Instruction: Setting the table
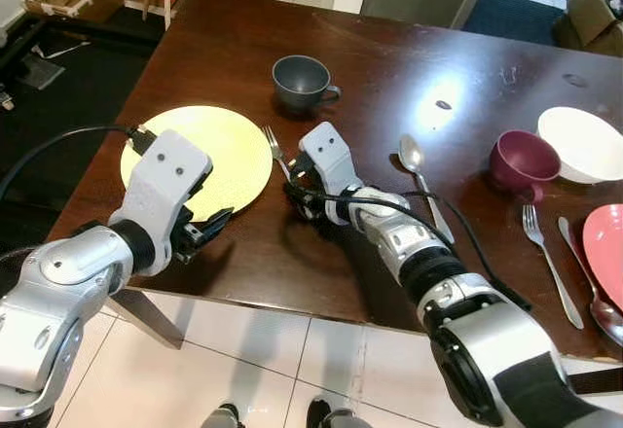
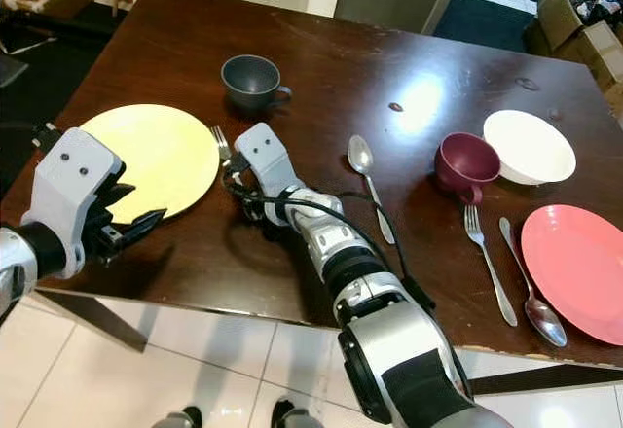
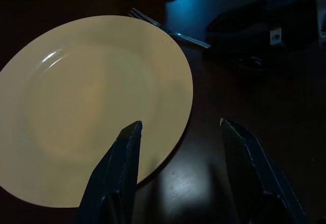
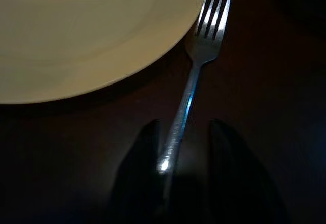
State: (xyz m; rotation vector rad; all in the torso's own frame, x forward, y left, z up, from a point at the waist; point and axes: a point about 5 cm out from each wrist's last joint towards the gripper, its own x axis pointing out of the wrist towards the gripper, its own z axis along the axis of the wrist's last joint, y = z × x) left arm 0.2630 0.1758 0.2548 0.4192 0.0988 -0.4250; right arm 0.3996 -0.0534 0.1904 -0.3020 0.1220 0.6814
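Right gripper [image 4: 183,170]: fingers [image 4: 140,173] set either side of the handle end of a fork [image 4: 196,66], narrow gap, handle between them; whether pressed tight on the metal cannot be told. Fork lying flat on the dark wooden surface [image 1: 389,68], tines pointing away from the robot, just beside the right edge of the yellow plate [image 1: 219,151], not overlapping the rim. Right arm reaching across the near edge of the surface, wrist low over the fork handle.

Left gripper [image 3: 178,147]: fingers [image 3: 119,168] spread apart, holding nothing. One finger above the near rim of the yellow plate, the other above bare wood beside it. Contact with the plate cannot be told. Left arm at the near left corner of the surface.

Yellow plate flat on the left part of the surface, nothing on it. Grey cup [image 1: 302,81] upright beyond the plate and fork, handle to the right, apart from both.

Spoon [image 1: 421,180] lying to the right of the right wrist, bowl away from the robot, black cable crossing its handle.

Second setting on the right part of the surface: maroon cup [image 2: 465,165] upright, white bowl [image 2: 531,146] just beside it on its far right, pink plate [image 2: 574,272] near the right edge. Second fork [image 2: 490,263] and second spoon [image 2: 526,287] side by side between the maroon cup and the pink plate, the spoon nearer the plate.

Tiled floor [image 1: 263,370] below the near edge.
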